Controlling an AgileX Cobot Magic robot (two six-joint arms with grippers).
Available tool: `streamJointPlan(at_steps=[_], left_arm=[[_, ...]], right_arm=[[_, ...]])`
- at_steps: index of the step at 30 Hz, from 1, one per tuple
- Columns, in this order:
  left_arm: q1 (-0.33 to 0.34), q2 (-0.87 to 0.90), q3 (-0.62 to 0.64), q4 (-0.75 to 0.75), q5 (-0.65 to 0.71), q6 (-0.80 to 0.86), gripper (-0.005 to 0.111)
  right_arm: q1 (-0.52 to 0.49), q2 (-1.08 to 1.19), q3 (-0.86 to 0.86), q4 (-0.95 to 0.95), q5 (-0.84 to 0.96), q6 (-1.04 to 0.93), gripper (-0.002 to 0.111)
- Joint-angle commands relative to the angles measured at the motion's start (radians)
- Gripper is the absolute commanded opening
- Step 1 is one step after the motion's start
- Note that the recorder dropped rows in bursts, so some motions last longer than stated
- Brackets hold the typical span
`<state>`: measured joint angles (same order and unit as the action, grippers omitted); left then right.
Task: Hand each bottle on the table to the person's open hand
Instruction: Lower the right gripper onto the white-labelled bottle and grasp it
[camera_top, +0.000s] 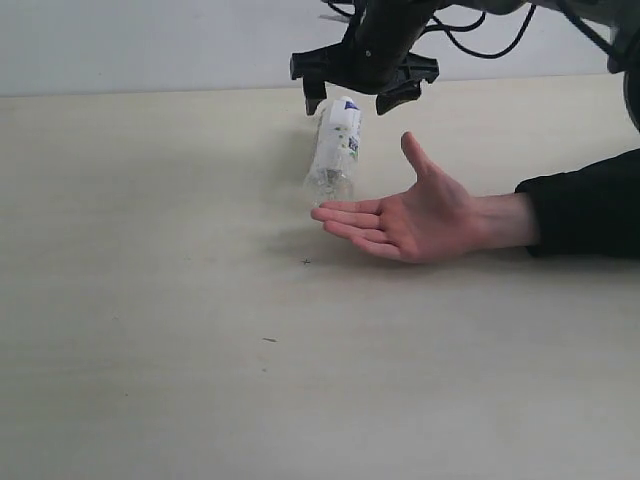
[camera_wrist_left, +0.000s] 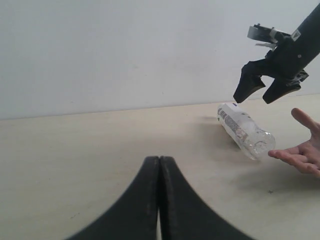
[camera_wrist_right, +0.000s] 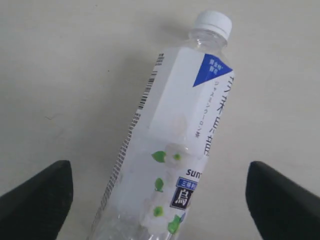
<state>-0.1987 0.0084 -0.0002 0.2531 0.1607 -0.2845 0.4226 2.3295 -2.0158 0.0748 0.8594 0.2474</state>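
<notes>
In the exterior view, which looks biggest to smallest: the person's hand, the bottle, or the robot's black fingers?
1. Hand, the broadest shape.
2. Fingers, counted as the spread pair; nearly as wide as the hand, so this is a close call.
3. Bottle, clearly the slimmest.

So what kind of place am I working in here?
Probably a bare lab or test bench, not a home: a plain pale table against a blank white wall, with a single bottle and a person's open hand.
</notes>
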Motion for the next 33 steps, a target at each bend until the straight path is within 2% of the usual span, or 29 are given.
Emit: streamJointPlan(at_steps=[1, 25, 29, 31, 33], left_arm=[[0.002, -0.003, 0.000, 0.000, -0.004, -0.007, 0.000], [0.002, -0.003, 0.000, 0.000, -0.004, -0.007, 0.000], [0.002, -0.003, 0.000, 0.000, -0.004, -0.007, 0.000], [0.002, -0.003, 0.000, 0.000, -0.004, -0.007, 0.000], [0.002, -0.003, 0.000, 0.000, -0.004, -0.007, 0.000]], right_arm=[[0.002, 0.021, -0.007, 0.004, -0.058, 0.010, 0.095], [0.002, 0.131, -0.007, 0.004, -0.114, 0.011, 0.094], [0.002, 0.131, -0.007, 0.024, -0.114, -0.011, 0.081], [0.002, 0.128, -0.007, 0.024, -0.118, -0.019, 0.069], [0.002, 0.126, -0.007, 0.024, -0.118, -0.019, 0.052]])
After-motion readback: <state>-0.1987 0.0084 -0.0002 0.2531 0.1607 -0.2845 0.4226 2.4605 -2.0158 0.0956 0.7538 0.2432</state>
